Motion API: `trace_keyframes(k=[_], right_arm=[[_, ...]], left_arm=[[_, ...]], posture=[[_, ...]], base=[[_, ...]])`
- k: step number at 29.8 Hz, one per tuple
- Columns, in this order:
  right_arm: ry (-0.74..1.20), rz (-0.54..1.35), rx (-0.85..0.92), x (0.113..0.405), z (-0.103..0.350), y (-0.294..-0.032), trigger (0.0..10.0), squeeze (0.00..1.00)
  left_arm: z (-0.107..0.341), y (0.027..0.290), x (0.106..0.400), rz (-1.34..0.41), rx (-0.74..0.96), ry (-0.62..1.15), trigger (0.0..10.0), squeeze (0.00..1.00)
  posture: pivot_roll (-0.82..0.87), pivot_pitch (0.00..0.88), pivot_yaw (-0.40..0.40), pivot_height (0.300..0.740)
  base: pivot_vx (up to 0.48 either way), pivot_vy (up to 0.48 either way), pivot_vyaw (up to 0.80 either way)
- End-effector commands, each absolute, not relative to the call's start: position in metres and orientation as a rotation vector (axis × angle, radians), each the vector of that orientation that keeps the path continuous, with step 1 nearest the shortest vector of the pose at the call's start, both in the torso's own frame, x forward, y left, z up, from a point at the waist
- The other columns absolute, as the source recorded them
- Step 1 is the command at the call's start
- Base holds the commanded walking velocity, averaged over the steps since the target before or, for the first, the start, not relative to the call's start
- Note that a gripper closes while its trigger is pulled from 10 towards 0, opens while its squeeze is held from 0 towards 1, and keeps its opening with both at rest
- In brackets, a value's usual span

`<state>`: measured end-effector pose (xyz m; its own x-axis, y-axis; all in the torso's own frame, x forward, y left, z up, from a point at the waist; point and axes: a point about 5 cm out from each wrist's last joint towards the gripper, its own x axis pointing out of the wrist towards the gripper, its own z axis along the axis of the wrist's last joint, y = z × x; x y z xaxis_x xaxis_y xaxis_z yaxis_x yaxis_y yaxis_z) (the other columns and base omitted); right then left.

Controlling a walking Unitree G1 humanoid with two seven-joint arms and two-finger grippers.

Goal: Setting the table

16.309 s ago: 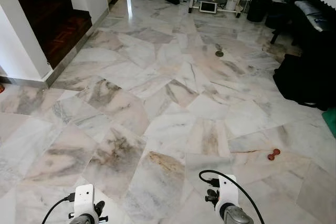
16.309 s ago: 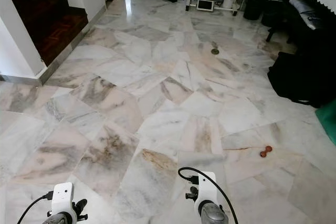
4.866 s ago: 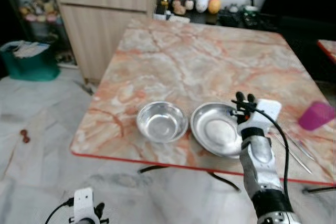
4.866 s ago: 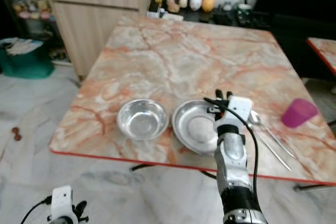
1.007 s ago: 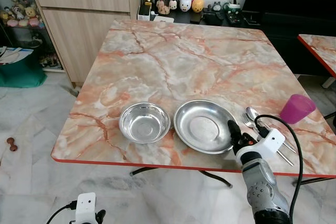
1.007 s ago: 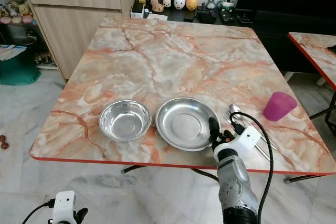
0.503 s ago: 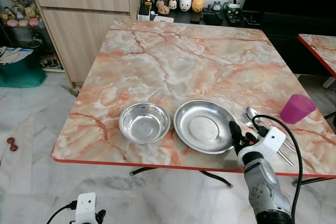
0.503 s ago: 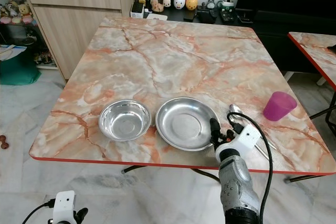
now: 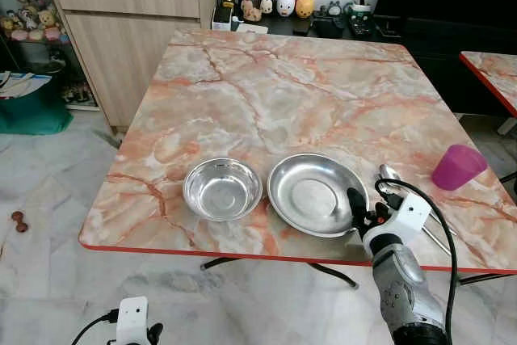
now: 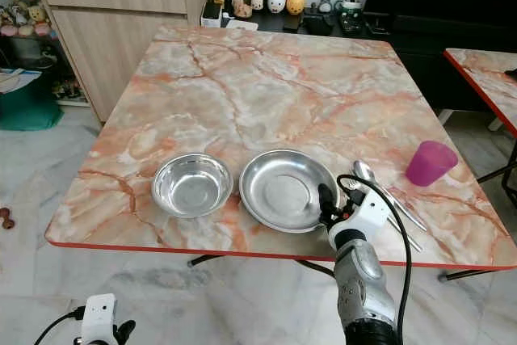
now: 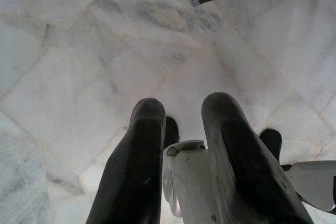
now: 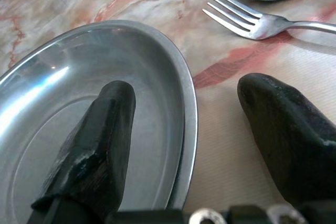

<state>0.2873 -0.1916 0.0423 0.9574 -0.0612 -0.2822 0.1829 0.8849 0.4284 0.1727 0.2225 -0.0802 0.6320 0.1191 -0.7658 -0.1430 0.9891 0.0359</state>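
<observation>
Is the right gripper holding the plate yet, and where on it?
Not yet. The right gripper is open, its fingers straddling the steel plate's near right rim without closing on it.

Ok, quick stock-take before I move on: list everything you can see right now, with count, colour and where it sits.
tables: two, orange-pink marble top, red edge, one ahead, one at the far right
plate: one, steel, near edge
bowl: one, steel, left of the plate
spoon: one, steel, right of the plate
fork: one, steel, beside the spoon
cup: one, magenta, right side of the table
cabinet: one, light wood, beyond the table's left corner
jars and figurines: several, mixed colours, low shelf behind the table
right pincer: open, astride the plate's right rim
left pincer: hanging over the floor
</observation>
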Motion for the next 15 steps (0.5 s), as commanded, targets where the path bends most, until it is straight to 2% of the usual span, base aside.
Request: trace_keyframes(k=[1,15], right_arm=[[0.271,-0.132,0.448,0.2883,0.0416,-0.1929,10.0,0.00],[0.306,-0.094,0.413,0.2896,0.0367,-0.1842,10.0,0.00]], left_arm=[[-0.0824,0.2198,0.1694,0.137,-0.026,0.890,10.0,0.00],[-0.0823,0.2196,0.1697,0.133,-0.023,0.889,10.0,0.00]], posture=[[0.03,0.015,-0.096,0.740],[0.04,0.015,-0.095,0.740]], base=[[0.000,0.000,0.00],[0.000,0.000,0.00]])
